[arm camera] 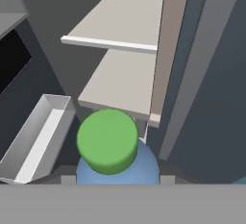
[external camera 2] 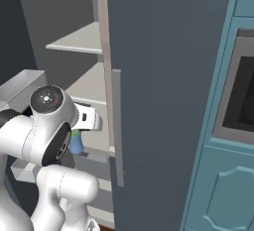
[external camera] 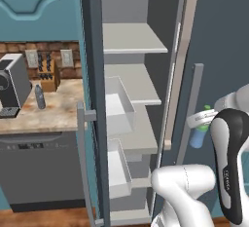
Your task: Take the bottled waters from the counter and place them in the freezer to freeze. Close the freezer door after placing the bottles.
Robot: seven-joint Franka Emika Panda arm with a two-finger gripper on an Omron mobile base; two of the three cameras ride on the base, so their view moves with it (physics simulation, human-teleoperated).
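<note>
Gripper (external camera: 200,123) clamped on the blue bottle (external camera: 199,136) with green top (arm camera: 107,140), gripping near the neck; bottle body hangs below the hand, roughly upright. In the hand view the green top sits right at the base of the gripper, blue shoulder (arm camera: 144,168) under it, fingertips just visible on both sides of the bottle.

Landmark: freezer (external camera: 133,99), standing open. Held bottle is just outside the freezer's opening, beside the vertical bar handle (external camera: 189,114) of the closed door (external camera 2: 163,101) right of the freezer, level with the lower shelves, not yet inside. Right base view shows the bottle (external camera 2: 76,143) low behind the arm's white joint, in front of the freezer's lower shelf edge. Hand view looks into the freezer: pale shelves (arm camera: 125,79) ahead of the bottle, a clear white drawer (arm camera: 38,136) off to one side.

Second bottle, grey-blue (external camera: 40,97), stands upright on the counter (external camera: 53,111) left of the freezer, between the coffee machine (external camera: 12,87) and the knife block (external camera: 48,72), well apart from the gripper.
</note>
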